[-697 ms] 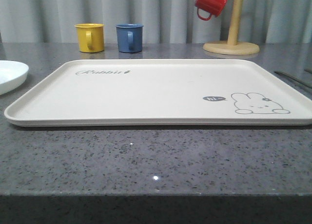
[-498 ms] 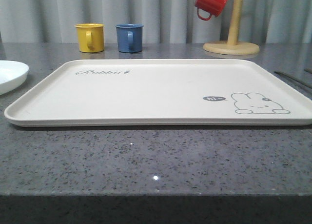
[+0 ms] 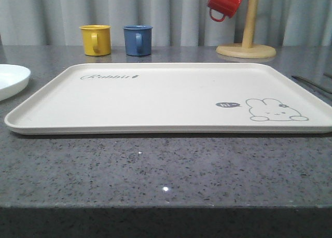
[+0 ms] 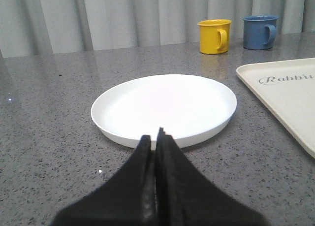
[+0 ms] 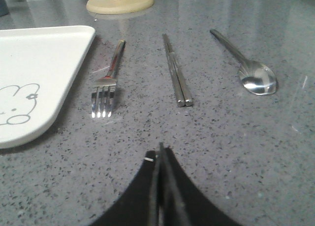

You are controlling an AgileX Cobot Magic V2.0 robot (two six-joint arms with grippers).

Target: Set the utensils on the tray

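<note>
Grey pleated curtains hanging behind a speckled dark stone table [image 3: 166, 165], with the cream tray [image 3: 171, 100] lying flat across the middle, rabbit drawing toward its right end, nothing resting on it yet.

Sitting just off the tray's left end: the round white plate [image 4: 165, 108], bare, with the left gripper [image 4: 156, 137] pointing at its near rim, fingers pressed together, holding nothing.

Lying on the stone just beyond the tray's right edge, side by side and apart from one another: the fork [image 5: 106, 88] nearest the tray, tines toward the camera; the chopsticks [image 5: 177, 73] as a touching pair; the spoon [image 5: 246, 63] farthest out, bowl up and catching light. Hovering short of them: the right gripper [image 5: 160, 152], likewise clamped shut and empty.

Standing at the back: a yellow mug [image 3: 96, 39], a blue mug [image 3: 138, 40], and a red mug [image 3: 224, 2] hanging from a wooden stand [image 3: 247, 30].

Judging the handling: all three utensils stiff, light, polished and likely slippery, lying nearly flush with the stone, so pinching across the handle near mid-length looks safest. Chopsticks probably needing both rods caught together to avoid one rolling away. Plate rigid, breakable, best gripped at its raised rim.
</note>
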